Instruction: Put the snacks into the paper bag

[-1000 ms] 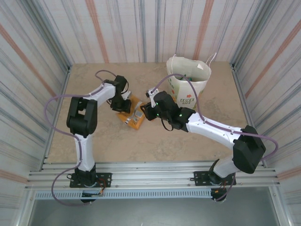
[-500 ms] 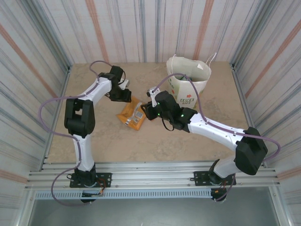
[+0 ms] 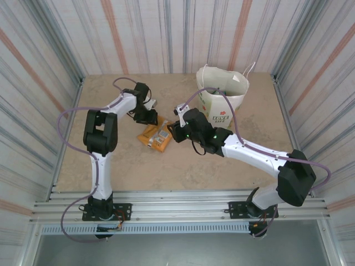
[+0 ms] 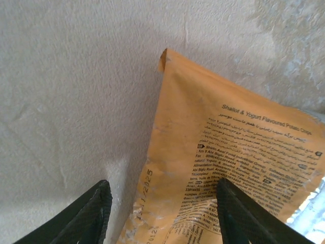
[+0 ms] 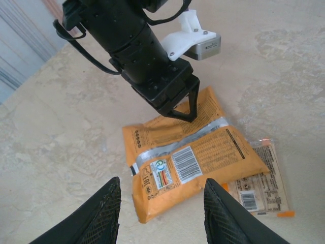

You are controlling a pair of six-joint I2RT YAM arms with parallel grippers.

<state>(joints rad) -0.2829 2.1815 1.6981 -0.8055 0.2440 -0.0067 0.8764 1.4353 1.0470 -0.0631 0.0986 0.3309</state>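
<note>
orange snacks (image 3: pixel 155 136) lie flat, overlapping, left of the paper bag (image 3: pixel 222 97), apart from it; top packet (image 5: pixel 195 152) barcode up, long axis slanting low-left to right in right wrist view; left gripper (image 5: pixel 186 109) jaws apart over a packet corner; right gripper (image 3: pixel 171 132) jaws apart, empty, between snacks and bag

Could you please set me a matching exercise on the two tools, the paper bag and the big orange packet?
Things:
1. tall white paper carrier bag
2. glossy orange snack packet
3. left tool
4. right tool

States:
A. open, straddling the packet's edge
B. standing upright at the back right
C. open, empty, beside the packet on the bag's side
D. lying flat, printed back upward

Pairs: 1-B, 2-D, 3-A, 4-C
</note>
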